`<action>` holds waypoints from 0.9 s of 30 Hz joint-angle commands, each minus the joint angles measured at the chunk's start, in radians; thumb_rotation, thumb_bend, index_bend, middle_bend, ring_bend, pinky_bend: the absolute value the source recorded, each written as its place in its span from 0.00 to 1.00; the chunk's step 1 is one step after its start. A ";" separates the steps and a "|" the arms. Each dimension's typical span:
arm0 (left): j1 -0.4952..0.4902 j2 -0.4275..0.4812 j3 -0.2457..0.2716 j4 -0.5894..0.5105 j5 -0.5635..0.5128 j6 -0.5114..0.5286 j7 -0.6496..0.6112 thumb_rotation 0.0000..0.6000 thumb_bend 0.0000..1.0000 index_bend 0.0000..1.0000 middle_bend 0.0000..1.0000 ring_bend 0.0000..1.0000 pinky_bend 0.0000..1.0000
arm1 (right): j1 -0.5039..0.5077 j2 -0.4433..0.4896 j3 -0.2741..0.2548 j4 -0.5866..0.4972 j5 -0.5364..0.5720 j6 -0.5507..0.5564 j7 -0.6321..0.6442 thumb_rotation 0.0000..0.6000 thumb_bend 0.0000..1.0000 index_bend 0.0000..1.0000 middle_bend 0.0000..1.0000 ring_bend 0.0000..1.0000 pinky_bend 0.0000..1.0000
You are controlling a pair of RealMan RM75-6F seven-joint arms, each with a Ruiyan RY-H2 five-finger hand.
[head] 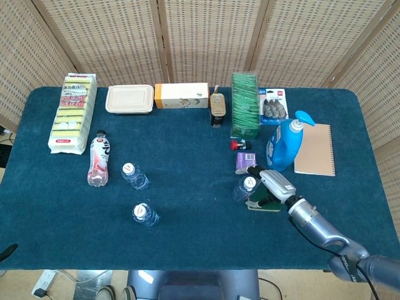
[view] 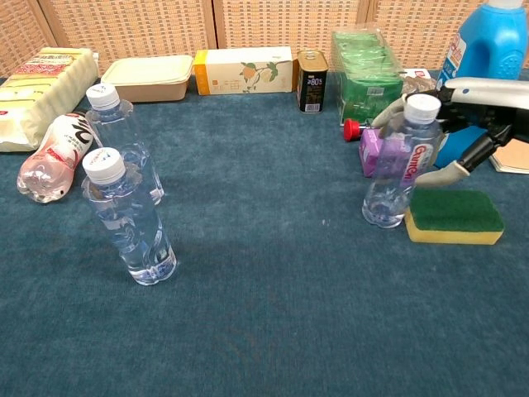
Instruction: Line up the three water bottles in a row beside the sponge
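Note:
My right hand (view: 473, 106) (head: 275, 184) has let go of a clear water bottle (view: 400, 163) (head: 244, 187) with a white cap and a white label with red letters. The bottle stands upright, its base on the cloth against the left end of the green and yellow sponge (view: 455, 217) (head: 260, 204). Two more clear bottles (view: 122, 142) (view: 132, 219) stand upright at the left, one behind the other; the head view shows these two bottles (head: 134, 176) (head: 145, 214) too. Only a dark tip of my left hand (head: 5, 251) shows at the table's lower left edge.
A pink-labelled bottle (view: 51, 162) lies on its side at the far left beside a sponge pack (head: 73, 112). Behind the released bottle are a small purple box (view: 374, 151), a red cap (view: 350, 129), the blue detergent bottle (head: 284, 145) and a notebook (head: 314, 150). Boxes and a can line the back.

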 commanded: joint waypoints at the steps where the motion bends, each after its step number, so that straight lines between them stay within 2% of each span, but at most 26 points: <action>1: 0.002 0.000 0.000 0.003 0.000 0.004 -0.005 1.00 0.13 0.00 0.00 0.00 0.05 | -0.015 0.038 -0.002 -0.031 -0.001 0.021 0.006 1.00 0.23 0.17 0.18 0.12 0.39; 5: 0.002 0.001 0.000 0.009 0.000 0.006 -0.016 1.00 0.13 0.00 0.00 0.00 0.05 | -0.049 0.117 -0.016 -0.087 -0.014 0.067 0.004 1.00 0.23 0.16 0.14 0.10 0.38; 10: -0.002 0.003 0.003 0.016 0.005 0.000 -0.030 1.00 0.13 0.00 0.00 0.00 0.05 | -0.114 0.226 -0.043 -0.159 -0.028 0.143 -0.045 1.00 0.21 0.12 0.08 0.04 0.28; 14: -0.017 0.007 0.009 0.028 0.021 -0.017 -0.052 1.00 0.13 0.00 0.00 0.00 0.05 | -0.195 0.288 -0.066 -0.216 -0.029 0.239 -0.151 1.00 0.10 0.09 0.02 0.00 0.18; 17: -0.041 0.007 0.014 0.039 0.042 -0.043 -0.077 1.00 0.13 0.00 0.00 0.00 0.05 | -0.286 0.322 -0.089 -0.260 -0.026 0.345 -0.244 1.00 0.04 0.08 0.01 0.00 0.14; 23: -0.087 0.002 0.049 0.077 0.092 -0.124 -0.094 1.00 0.13 0.00 0.00 0.00 0.05 | -0.431 0.320 -0.136 -0.288 -0.060 0.505 -0.343 1.00 0.02 0.08 0.01 0.00 0.14; 27: -0.143 -0.011 0.085 0.139 0.137 -0.201 -0.200 1.00 0.13 0.00 0.00 0.00 0.05 | -0.493 0.314 -0.166 -0.281 -0.086 0.554 -0.358 1.00 0.03 0.08 0.01 0.00 0.13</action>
